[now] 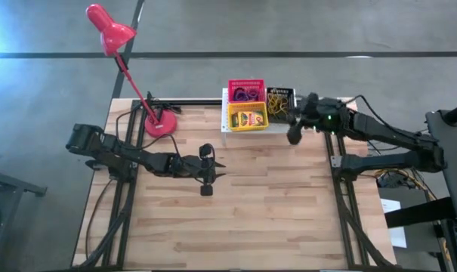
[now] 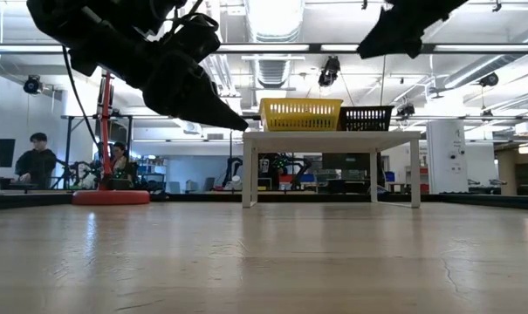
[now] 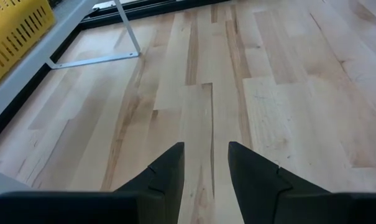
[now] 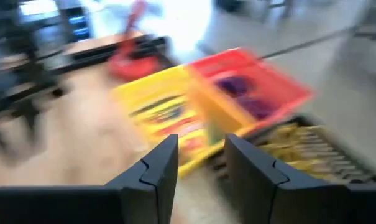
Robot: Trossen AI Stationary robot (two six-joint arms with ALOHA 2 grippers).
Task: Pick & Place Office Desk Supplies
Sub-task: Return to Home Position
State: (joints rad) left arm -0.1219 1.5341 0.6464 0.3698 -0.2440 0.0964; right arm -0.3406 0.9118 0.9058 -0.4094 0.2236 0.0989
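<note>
A white shelf (image 1: 224,100) stands at the table's far middle and carries three mesh baskets. The red basket (image 1: 246,81) holds purple loops (image 4: 237,87). In the yellow basket (image 1: 247,127) lies a crayon box (image 4: 169,121), and the black basket (image 1: 281,91) holds yellow loops (image 4: 306,146). My right gripper (image 1: 292,137) moves, closing, in the air just on the near right of the black basket, touching nothing; the right wrist view (image 4: 201,146) shows nothing between its fingers. My left gripper (image 1: 219,169) waits open above the table's middle, with only bare wood ahead of its fingers (image 3: 206,152).
A red desk lamp stands on its round base (image 1: 160,125) at the far left, its head out past the table's far edge. The wooden table top (image 1: 273,211) stretches toward the near edge. In the low view, people (image 2: 37,161) sit in the room behind.
</note>
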